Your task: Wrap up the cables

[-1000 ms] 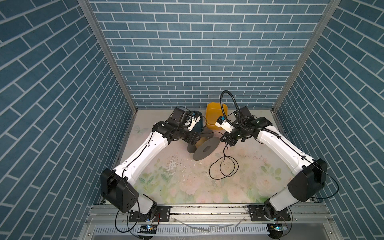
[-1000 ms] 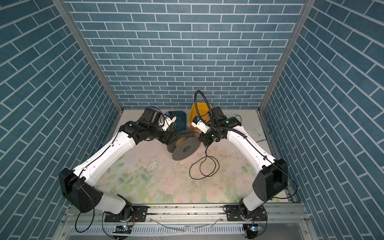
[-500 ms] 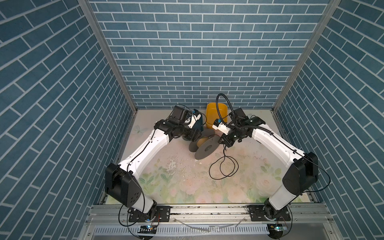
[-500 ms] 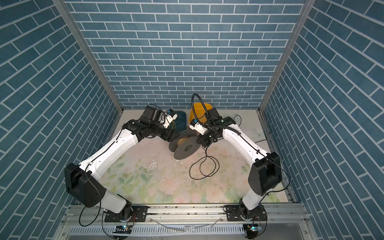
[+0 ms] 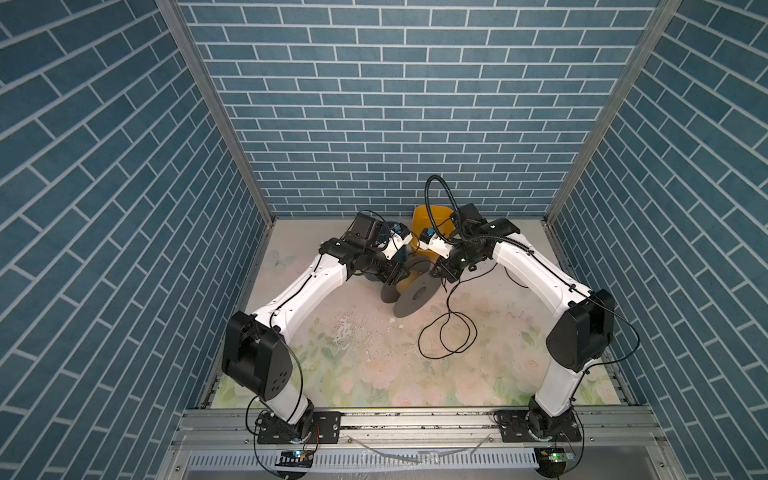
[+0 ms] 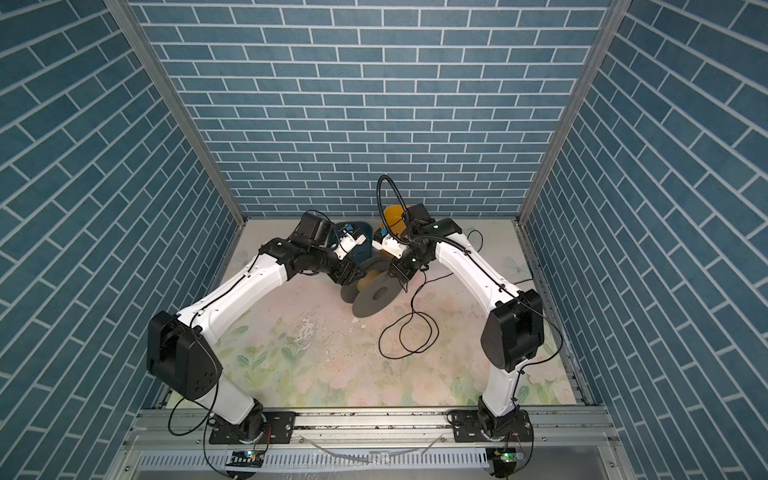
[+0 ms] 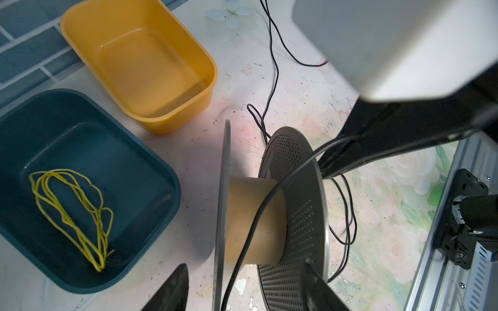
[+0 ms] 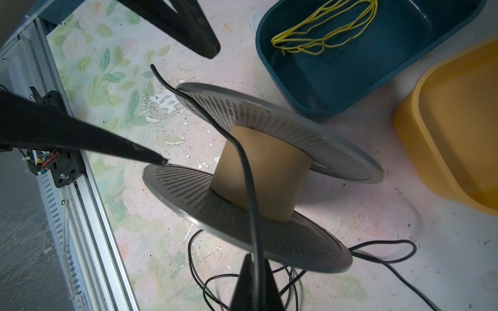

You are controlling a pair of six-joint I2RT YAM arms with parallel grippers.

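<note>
A grey spool [image 5: 415, 293] [image 6: 374, 295] with perforated flanges and a cardboard core lies at the back middle of the table. The thin black cable [image 8: 246, 172] crosses the core once; its free end sticks out past one flange. My right gripper [image 8: 256, 269] [image 5: 442, 274] is shut on the cable just beside the spool. More cable lies in loose loops [image 5: 446, 336] [image 6: 409, 336] on the table in front. My left gripper [image 7: 245, 266] [image 5: 395, 276] is open and straddles only the flange by the cable's free end. One of its fingers [image 7: 172, 290] stands clear of the thin flange edge.
A dark blue bin [image 7: 172, 175] [image 8: 336, 88] holding a bundle of yellow strands [image 7: 72, 210] stands behind the spool. An orange-yellow bin [image 7: 172, 123] [image 8: 444, 134] sits next to it against the back wall. Brick-pattern walls close in three sides; a metal rail [image 5: 415, 419] runs along the front.
My left gripper has moved in at the spool and its jaws have narrowed. My right gripper, still shut on the cable, has shifted slightly left towards the spool.
</note>
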